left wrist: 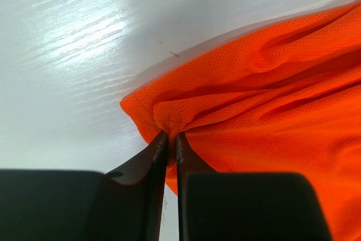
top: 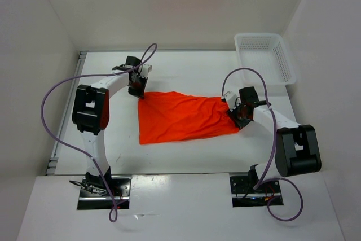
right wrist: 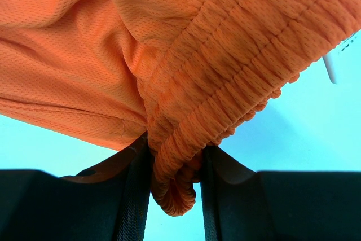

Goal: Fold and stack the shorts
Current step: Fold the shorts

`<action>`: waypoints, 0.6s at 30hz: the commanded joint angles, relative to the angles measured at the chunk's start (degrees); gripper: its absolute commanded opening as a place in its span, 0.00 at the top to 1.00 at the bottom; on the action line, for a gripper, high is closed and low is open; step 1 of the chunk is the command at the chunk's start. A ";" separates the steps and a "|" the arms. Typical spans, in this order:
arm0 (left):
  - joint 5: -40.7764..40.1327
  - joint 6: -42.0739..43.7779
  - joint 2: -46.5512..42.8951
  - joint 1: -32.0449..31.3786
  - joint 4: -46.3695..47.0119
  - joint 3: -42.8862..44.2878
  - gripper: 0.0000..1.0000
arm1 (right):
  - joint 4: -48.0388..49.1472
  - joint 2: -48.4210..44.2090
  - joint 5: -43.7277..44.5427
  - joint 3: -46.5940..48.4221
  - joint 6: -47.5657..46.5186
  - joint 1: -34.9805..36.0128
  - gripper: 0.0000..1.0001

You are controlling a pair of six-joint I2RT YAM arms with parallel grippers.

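Observation:
The orange shorts (top: 183, 118) lie spread out in the middle of the white table (top: 186, 66). My left gripper (top: 137, 90) is at their far left corner. In the left wrist view the left gripper (left wrist: 171, 135) is shut, with a pinch of the shorts' mesh corner (left wrist: 169, 118) between its tips. My right gripper (top: 238, 115) is at the shorts' right edge. In the right wrist view the right gripper (right wrist: 176, 149) is shut on the bunched, gathered waistband (right wrist: 225, 66), and a roll of it hangs down between the fingers. A bit of white basket (right wrist: 331, 70) shows at the right.
A white mesh basket (top: 265, 55) stands at the table's back right corner. White walls close in the table at the back and on both sides. The arm bases (top: 104, 187) are bolted at the near edge.

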 commanded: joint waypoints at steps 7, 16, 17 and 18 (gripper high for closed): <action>1.14 0.32 -1.21 -0.21 0.42 0.87 0.58 | -1.23 -1.65 0.56 3.02 -0.53 0.51 1.00; -1.06 0.32 -1.21 -0.22 -3.54 -2.03 0.54 | -6.31 -2.17 0.03 10.92 -1.05 0.51 1.00; -0.19 0.32 -1.21 0.30 -4.15 -2.73 0.54 | -6.94 -2.17 0.03 11.89 -1.05 0.51 1.00; 1.82 0.32 -1.21 0.31 -4.15 -4.04 0.54 | -7.47 -2.17 0.03 13.82 -1.05 0.51 1.00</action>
